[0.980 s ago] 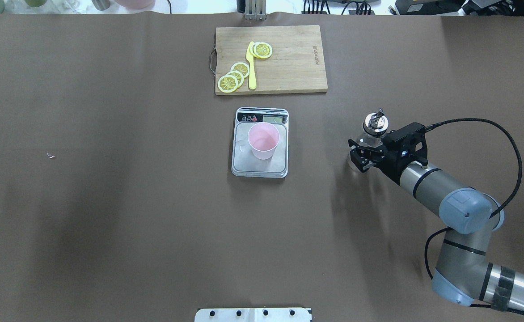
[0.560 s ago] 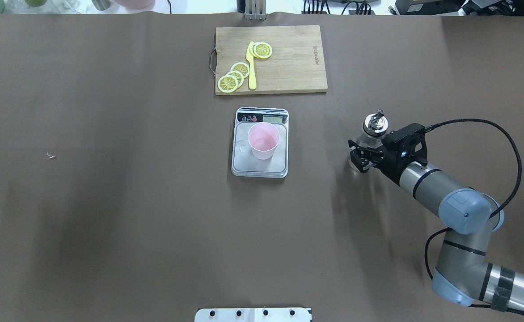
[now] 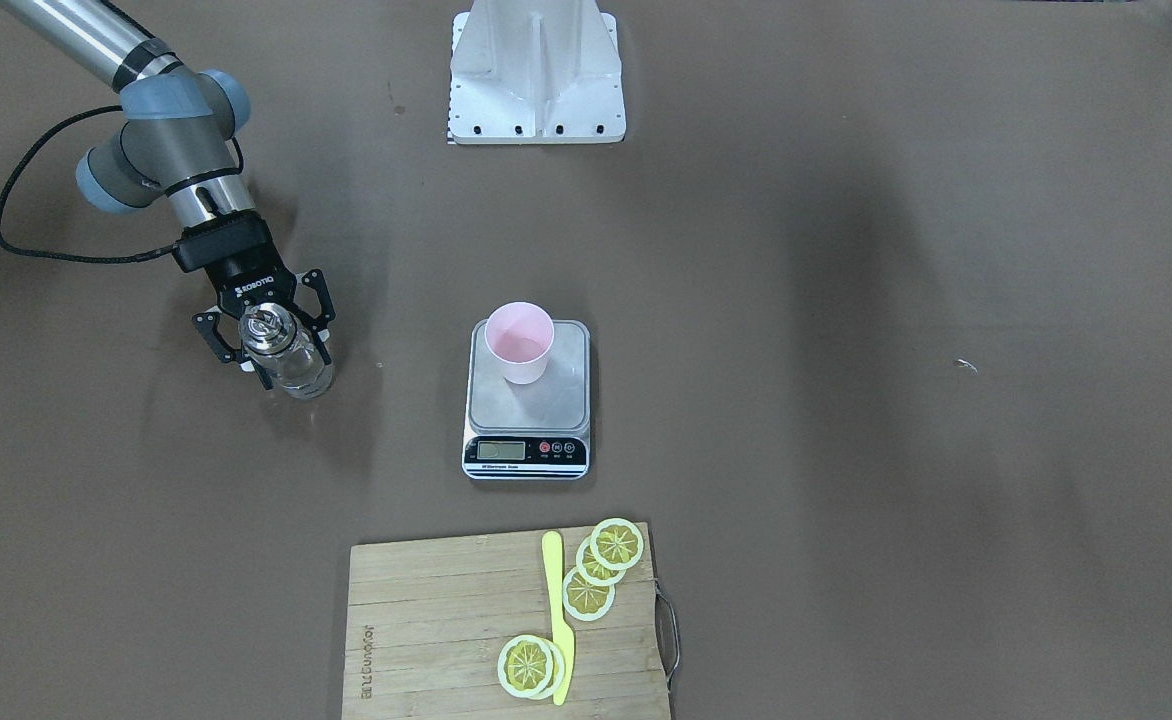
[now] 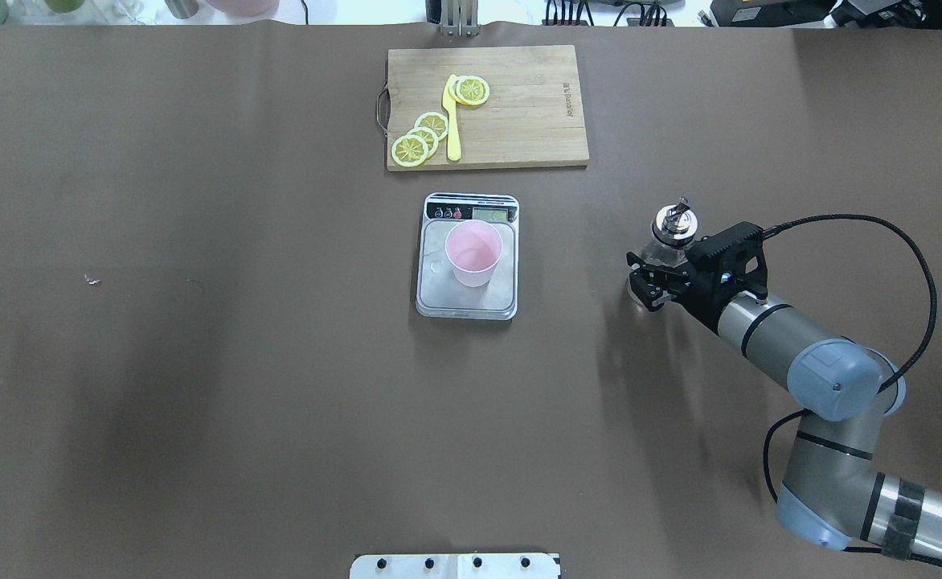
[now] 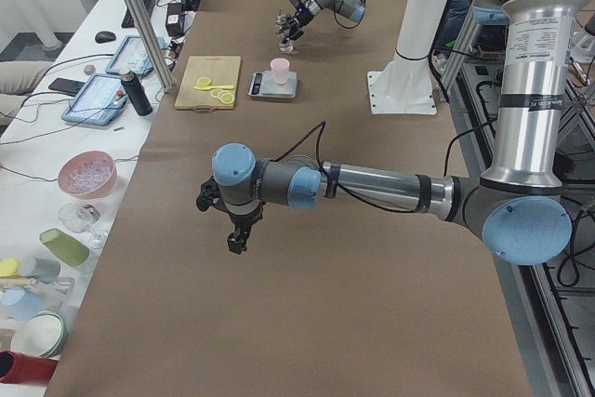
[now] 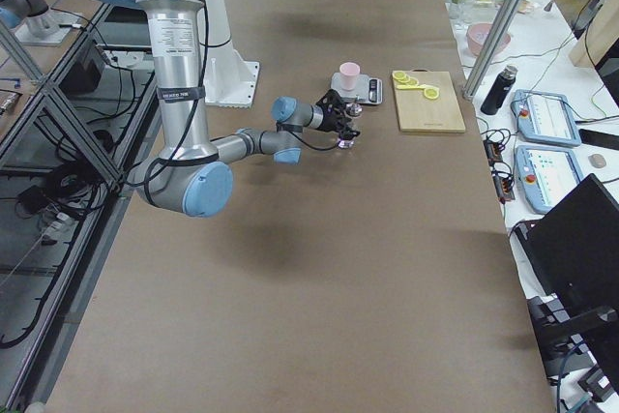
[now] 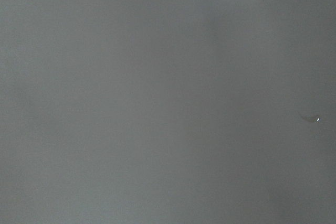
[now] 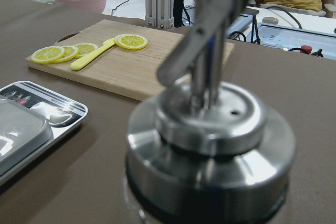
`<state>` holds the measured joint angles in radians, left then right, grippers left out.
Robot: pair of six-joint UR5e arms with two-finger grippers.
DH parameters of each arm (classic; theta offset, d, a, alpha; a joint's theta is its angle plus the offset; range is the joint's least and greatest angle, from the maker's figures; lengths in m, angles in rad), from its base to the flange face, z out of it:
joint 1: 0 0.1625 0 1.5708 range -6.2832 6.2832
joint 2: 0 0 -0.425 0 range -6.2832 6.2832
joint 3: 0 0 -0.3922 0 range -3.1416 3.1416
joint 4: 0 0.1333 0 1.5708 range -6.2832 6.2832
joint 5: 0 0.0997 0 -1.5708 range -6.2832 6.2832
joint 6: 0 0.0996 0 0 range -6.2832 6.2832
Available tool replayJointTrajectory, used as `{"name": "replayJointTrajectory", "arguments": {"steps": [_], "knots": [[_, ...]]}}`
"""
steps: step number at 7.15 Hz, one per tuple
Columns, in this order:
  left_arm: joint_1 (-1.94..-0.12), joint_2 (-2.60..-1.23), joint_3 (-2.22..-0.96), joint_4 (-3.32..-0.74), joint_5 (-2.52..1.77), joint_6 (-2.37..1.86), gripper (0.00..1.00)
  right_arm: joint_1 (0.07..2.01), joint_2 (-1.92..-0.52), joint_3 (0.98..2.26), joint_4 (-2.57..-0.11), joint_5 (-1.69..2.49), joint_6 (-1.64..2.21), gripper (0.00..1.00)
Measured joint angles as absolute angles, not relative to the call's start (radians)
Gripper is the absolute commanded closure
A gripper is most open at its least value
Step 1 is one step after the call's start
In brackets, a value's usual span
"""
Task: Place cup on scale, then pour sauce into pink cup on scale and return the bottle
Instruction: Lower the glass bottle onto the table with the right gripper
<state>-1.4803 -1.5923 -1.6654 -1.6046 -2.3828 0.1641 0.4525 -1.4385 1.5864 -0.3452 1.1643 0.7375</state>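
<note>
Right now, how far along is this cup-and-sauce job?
Done: the cup stands upright on the scale. In hand: the right gripper has its jaws either side of the upright bottle on the table, off to the scale's side; whether they grip it is unclear. Whether anything is in the cup can't be seen, so either pouring and returning remain, or only release.

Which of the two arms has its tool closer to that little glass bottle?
Right. The right tool sits around the bottle, a finger on either side. The left tool hangs far down the table, well away from it.
</note>
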Motion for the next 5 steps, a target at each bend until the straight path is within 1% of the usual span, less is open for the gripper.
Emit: {"name": "replayJointTrajectory", "arguments": {"steps": [1, 2, 5], "knots": [[-1.48, -1.592, -1.666, -1.605, -2.382, 0.164, 0.0, 0.453, -1.438, 1.584, -0.345, 1.165, 0.737, 0.09], [-1.481, -1.592, -1.666, -1.605, -2.382, 0.164, 0.0, 0.453, -1.437, 1.583, -0.345, 1.165, 0.737, 0.01], [-1.481, -1.592, -1.667, -1.605, -2.382, 0.164, 0.0, 0.453, -1.438, 1.583, -0.312, 1.171, 0.738, 0.01]]}}
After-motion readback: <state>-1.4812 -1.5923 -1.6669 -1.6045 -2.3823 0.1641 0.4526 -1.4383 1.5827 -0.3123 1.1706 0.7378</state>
